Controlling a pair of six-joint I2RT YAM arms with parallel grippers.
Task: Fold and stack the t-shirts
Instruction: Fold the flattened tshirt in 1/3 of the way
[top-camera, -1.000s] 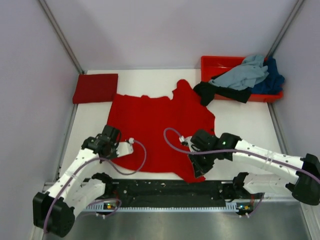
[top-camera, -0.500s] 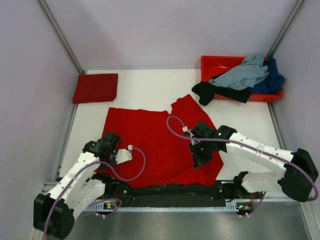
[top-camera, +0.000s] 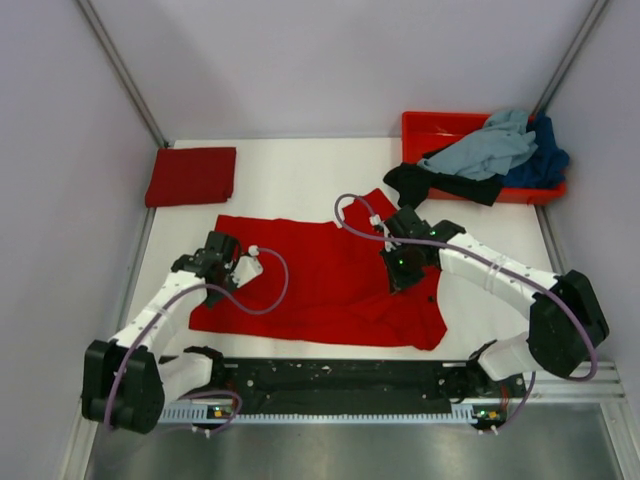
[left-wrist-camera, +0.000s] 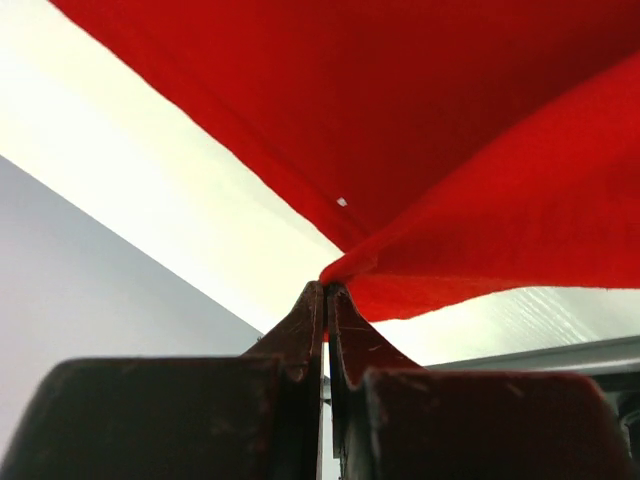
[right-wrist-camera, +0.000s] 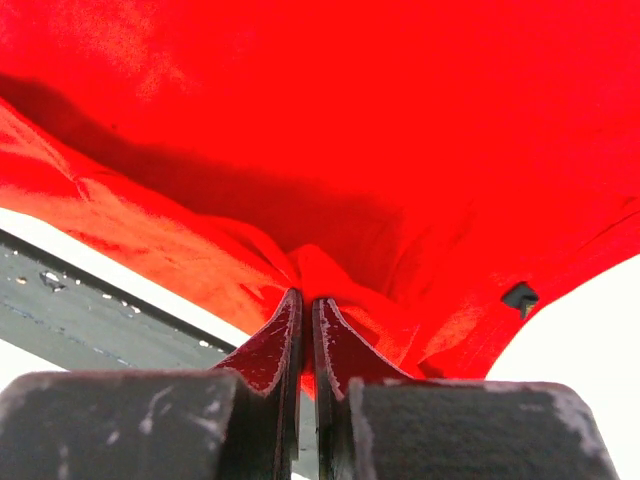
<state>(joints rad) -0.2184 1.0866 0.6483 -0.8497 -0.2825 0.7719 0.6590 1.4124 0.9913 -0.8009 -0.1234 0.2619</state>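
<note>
A bright red t-shirt (top-camera: 320, 285) lies partly folded across the middle of the white table. My left gripper (top-camera: 228, 270) is shut on its left edge; in the left wrist view the cloth (left-wrist-camera: 480, 150) runs from the pinched fingertips (left-wrist-camera: 326, 290). My right gripper (top-camera: 400, 275) is shut on the shirt's right part; in the right wrist view red cloth (right-wrist-camera: 350, 130) bunches at the closed tips (right-wrist-camera: 307, 297). A darker red folded shirt (top-camera: 191, 176) lies at the far left. Grey-blue (top-camera: 485, 148), black (top-camera: 440, 184) and dark blue (top-camera: 545, 155) shirts are heaped in the tray.
A red-orange plastic tray (top-camera: 430, 125) stands at the back right, with the black shirt hanging over its front onto the table. Grey walls close the left, back and right. A black rail (top-camera: 340, 378) runs along the near table edge.
My right gripper has carried the shirt's near edge away from the arms, toward the back. The shirt has gone from spread flat to a shorter, folded band.
</note>
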